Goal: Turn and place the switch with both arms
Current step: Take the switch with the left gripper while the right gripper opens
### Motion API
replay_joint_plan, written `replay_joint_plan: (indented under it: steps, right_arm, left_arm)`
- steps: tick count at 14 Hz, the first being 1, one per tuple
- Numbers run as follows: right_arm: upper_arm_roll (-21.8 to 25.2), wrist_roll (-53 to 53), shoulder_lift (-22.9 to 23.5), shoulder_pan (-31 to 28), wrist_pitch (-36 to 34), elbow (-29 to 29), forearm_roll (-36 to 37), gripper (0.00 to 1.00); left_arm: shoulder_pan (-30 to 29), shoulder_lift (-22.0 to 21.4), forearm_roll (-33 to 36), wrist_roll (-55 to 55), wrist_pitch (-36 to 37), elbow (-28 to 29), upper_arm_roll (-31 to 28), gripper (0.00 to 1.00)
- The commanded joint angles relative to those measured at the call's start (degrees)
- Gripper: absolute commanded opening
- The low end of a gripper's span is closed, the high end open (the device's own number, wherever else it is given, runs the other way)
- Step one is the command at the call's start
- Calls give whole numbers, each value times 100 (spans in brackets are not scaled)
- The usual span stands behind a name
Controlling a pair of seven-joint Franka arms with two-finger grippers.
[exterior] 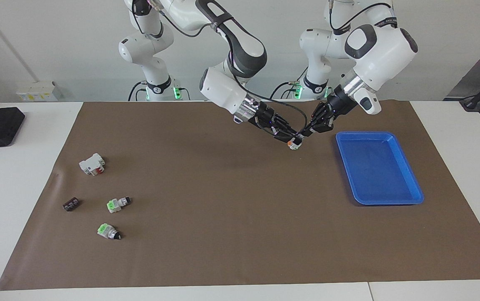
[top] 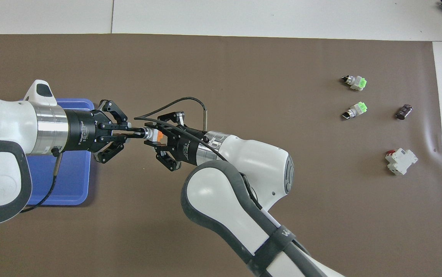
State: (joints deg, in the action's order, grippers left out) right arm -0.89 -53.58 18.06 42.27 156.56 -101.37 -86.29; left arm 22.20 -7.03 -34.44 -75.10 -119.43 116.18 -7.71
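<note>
Switch [top: 152,134] held in air over the mat beside the blue tray [exterior: 407,167] near the bench's left-arm end: right end effector [top: 158,143] clamps the orange end, left end effector [top: 128,132] pinches the knob tip, presumably to take it over.

Blue tray [top: 71,184] half under left arm

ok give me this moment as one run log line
phase: handover in air | switch: held between both, beside blue tray | right gripper: shut on orange end | left gripper: shut on knob end
</note>
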Motion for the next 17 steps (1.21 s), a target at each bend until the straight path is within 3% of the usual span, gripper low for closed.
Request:
replay_joint_plan:
  steps: [1, 17]
  right_arm:
    - [-43, -126, 31, -43, -2, 135, 86, 0]
    - [-34, -126, 31, -43, 7, 135, 77, 0]
  left_arm:
    - [144, -141, -54, -636, 254, 98, 94, 0]
    - [118, -132, -54, -1006, 122, 98, 94, 0]
